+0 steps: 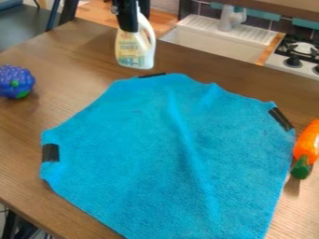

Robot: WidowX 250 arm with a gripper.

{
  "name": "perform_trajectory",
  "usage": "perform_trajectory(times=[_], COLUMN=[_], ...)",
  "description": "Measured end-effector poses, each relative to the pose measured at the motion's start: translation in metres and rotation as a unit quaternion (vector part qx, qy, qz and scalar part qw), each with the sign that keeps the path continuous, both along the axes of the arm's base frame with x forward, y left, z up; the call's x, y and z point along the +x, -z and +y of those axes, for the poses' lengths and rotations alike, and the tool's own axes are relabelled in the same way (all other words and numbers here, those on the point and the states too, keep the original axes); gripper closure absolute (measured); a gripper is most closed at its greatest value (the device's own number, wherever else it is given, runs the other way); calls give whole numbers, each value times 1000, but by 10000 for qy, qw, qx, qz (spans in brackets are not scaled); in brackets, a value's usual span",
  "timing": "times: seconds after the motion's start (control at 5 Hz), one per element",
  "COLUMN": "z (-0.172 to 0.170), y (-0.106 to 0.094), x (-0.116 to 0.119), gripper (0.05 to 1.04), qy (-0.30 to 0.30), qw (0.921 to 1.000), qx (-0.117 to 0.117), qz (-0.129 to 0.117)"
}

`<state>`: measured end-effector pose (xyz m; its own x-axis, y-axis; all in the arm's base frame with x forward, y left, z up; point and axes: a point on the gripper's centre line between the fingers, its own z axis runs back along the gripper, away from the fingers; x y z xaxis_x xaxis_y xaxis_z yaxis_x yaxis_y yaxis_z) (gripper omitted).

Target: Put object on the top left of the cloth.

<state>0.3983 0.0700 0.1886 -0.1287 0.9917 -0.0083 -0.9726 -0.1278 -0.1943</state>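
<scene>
The black gripper (pixel 135 19) is at the top of the view, left of centre, pointing down, its fingers closed around the upper part of a white bottle (pixel 135 52). The bottle is upright, with a pale printed label and a loop handle on its right side. It is just beyond the far edge of the blue cloth (pixel 168 154); whether its base touches the table cannot be told. The cloth lies spread with some creases, with black tape at several of its corners.
A blue-purple toy (pixel 16 82) with green spots is on the wooden table (pixel 62 56) at the left. An orange toy (pixel 308 142) with a green end lies beside the cloth's right edge. A white sink (pixel 215 42) and a stove (pixel 299 51) stand behind the table.
</scene>
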Motion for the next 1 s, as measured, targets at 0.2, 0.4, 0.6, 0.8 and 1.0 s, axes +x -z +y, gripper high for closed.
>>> perform_trajectory(times=[0.2,0.4,0.6,0.8,1.0], z=[-17,-27,-39,-41,-44], y=[4,16,26,37,43], x=[2,0,0,2,3], gripper=[540,541,540,541,496], qy=[300,482,643,681,867], qw=[9995,9985,9978,9977,9955], qx=[-129,-217,-98,-31,68], qz=[12,102,119,37,-379])
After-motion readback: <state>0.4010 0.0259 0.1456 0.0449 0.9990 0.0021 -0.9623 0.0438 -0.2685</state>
